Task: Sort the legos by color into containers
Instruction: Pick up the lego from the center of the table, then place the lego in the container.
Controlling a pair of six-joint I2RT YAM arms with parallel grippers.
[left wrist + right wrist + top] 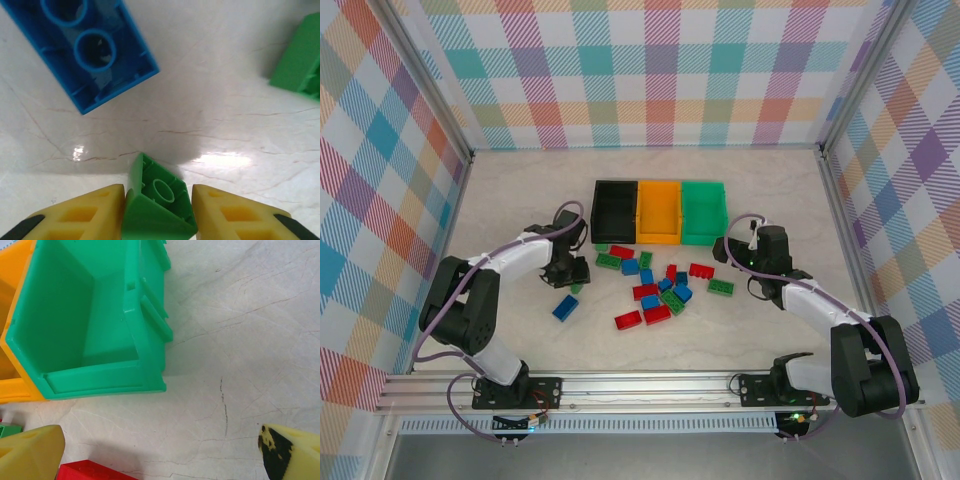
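We see our left gripper (157,194) clamped on a green lego (159,216) near a blue lego (82,50), while our right gripper (161,450) hangs wide open beside the green bin (148,347).

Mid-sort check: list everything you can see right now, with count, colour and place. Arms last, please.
containers: three joined in a row, black, orange, green; far middle of the table; the green one is empty.
red legos: about six; loose in front of the containers.
blue legos: about seven; in the same cluster, one apart to the left.
green legos: about seven; six loose, one held.
table: one, pale marbled.
left gripper: shut on a green lego.
right gripper: open, over bare table near the green container's front corner.
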